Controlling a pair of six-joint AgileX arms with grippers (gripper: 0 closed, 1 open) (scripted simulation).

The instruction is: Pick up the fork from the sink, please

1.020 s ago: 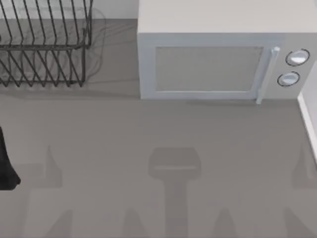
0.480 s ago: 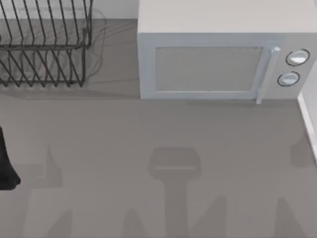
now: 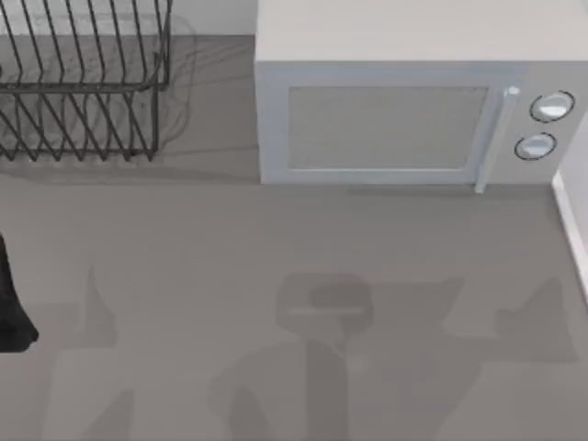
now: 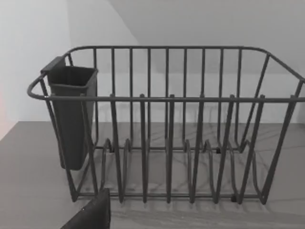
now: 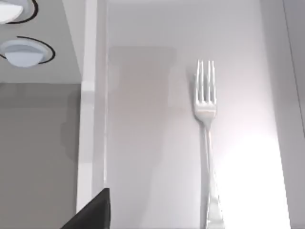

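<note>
The fork [image 5: 207, 143] lies flat in the sink [image 5: 152, 119], near the microwave [image 3: 404, 110]. The right hand looks down over it; I cannot tell if it is open. Go straight down over the thin handle and pinch across it.

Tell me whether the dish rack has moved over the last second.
No. In the top view the black wire dish rack keeps its place left of the white microwave; just shadows on the grey countertop shifted.
</note>
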